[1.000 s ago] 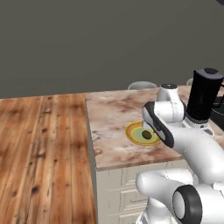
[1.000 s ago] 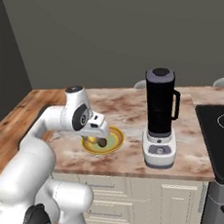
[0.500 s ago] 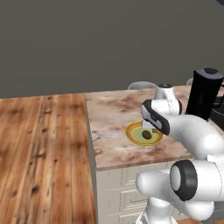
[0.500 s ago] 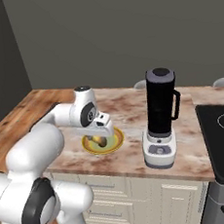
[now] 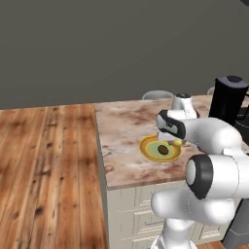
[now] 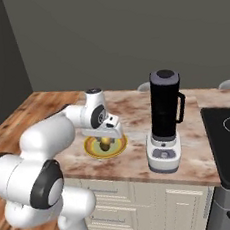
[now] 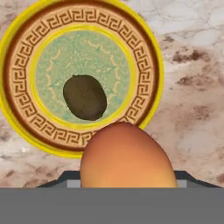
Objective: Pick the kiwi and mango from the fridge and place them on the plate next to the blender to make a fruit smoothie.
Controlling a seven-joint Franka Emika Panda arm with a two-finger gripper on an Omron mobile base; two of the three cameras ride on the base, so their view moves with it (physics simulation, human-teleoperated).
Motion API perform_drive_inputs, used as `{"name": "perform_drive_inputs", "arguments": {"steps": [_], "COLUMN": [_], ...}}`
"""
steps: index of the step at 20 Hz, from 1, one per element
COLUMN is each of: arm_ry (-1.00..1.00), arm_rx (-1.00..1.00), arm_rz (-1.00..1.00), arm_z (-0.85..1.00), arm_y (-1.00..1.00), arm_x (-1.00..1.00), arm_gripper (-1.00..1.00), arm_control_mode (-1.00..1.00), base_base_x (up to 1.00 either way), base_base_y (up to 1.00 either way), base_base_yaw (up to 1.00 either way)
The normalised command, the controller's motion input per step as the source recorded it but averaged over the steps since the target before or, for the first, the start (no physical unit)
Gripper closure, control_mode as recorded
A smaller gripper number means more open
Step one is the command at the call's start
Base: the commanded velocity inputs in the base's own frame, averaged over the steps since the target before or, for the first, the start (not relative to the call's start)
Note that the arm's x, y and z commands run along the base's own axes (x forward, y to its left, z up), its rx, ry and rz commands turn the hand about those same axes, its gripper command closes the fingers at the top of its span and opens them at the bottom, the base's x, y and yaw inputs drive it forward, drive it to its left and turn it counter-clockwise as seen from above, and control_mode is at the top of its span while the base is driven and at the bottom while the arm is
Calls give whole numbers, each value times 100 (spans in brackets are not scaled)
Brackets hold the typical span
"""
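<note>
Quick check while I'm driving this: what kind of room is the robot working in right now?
A home-style kitchen, by the look of it: a marbled countertop over cream drawers, a blender standing on it, and a black stovetop at the right. The floor is wood planks.

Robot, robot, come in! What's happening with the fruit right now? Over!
Gripper shut on the mango, above the plate rim. Kiwi sits on the plate's centre. Blender stands beside, apart. Nothing in the way.

One kiwi, one mango, one plate, and one blender are in sight.
</note>
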Motion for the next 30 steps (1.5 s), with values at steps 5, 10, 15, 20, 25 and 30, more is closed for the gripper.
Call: {"name": "perform_drive_inputs", "arguments": {"steps": [5,10,15,20,25,30], "arm_ry": [0,0,0,0,0,0], "arm_rx": [0,0,0,1,1,0], "arm_rz": [2,2,4,5,4,3], "arm_z": [-29,-33,-42,-22,-15,-39], "arm_y": [-3,0,0,-7,-8,-2], "arm_x": [39,37,30,28,24,12], "arm_gripper": [100,100,100,100,100,100], "arm_control_mode": [-100,-100,-100,-100,-100,-100], "base_base_x": [0,0,0,0,0,0], "base_base_y": [0,0,0,0,0,0], "base_base_yaw": [0,0,0,0,0,0]}}
